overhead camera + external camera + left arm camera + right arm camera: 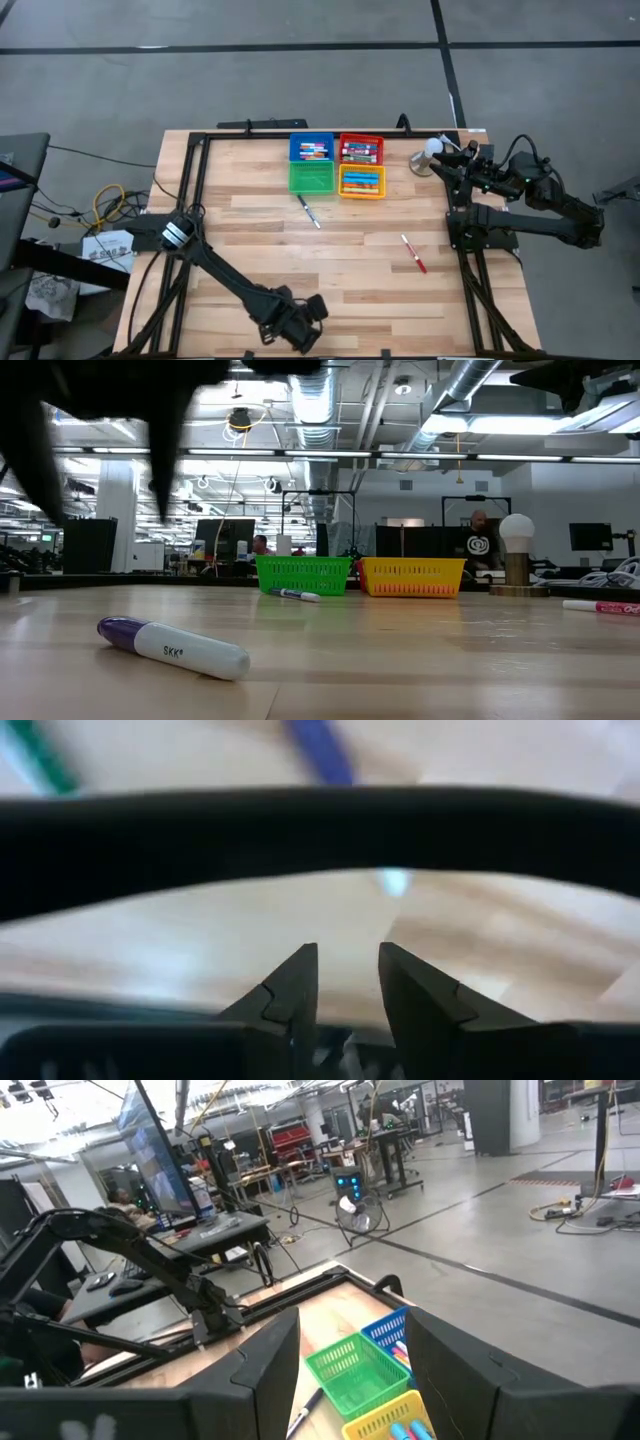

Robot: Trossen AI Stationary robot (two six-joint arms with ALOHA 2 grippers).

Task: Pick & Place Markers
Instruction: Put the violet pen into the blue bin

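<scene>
A white marker with a purple cap (170,647) lies on its side on the wood near the table's front edge. My left gripper (297,326) hangs over that front area, pointing steeply down; it shows as dark shapes (100,400) above the marker. Its fingers (300,982) stand a little apart with nothing between them. A dark-capped marker (308,211) lies in front of the green bin (312,177). A red marker (413,253) lies toward the right. My right gripper (350,1350) waits open at the far right, held level.
The blue bin (312,149), red bin (361,149) and yellow bin (362,181) hold markers; the green one looks bare. A small lamp with a white globe (432,148) stands at the back right. Black frame rails (195,170) run along the table's edges.
</scene>
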